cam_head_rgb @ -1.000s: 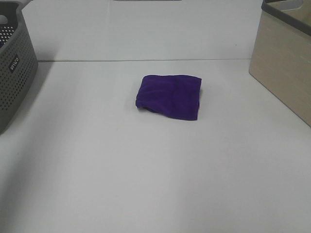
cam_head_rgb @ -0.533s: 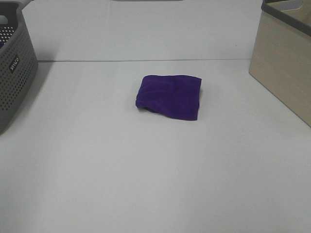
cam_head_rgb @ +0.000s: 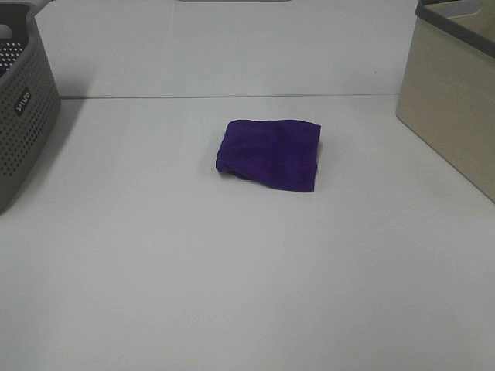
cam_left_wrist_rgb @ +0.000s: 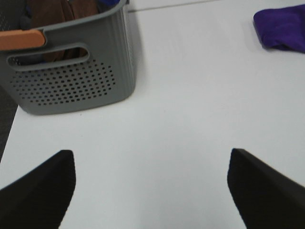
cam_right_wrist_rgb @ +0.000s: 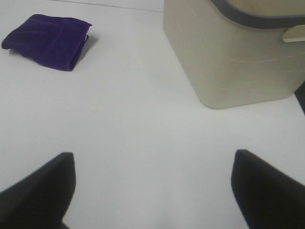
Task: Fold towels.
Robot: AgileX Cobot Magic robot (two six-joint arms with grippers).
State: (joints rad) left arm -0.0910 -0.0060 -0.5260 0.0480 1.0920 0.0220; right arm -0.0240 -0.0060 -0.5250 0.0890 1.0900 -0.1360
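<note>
A deep purple towel (cam_head_rgb: 269,153) lies folded in a small rectangle on the white table, near the middle. It also shows in the left wrist view (cam_left_wrist_rgb: 282,29) and in the right wrist view (cam_right_wrist_rgb: 47,40). No white tag shows. My left gripper (cam_left_wrist_rgb: 151,186) is open and empty, over bare table near the grey basket, far from the towel. My right gripper (cam_right_wrist_rgb: 152,188) is open and empty, over bare table near the beige basket. Neither gripper shows in the exterior high view.
A grey perforated basket (cam_head_rgb: 22,108) stands at the table's left edge; in the left wrist view (cam_left_wrist_rgb: 71,71) it holds brown cloth. A beige basket with a grey rim (cam_head_rgb: 456,93) stands at the right, also in the right wrist view (cam_right_wrist_rgb: 238,52).
</note>
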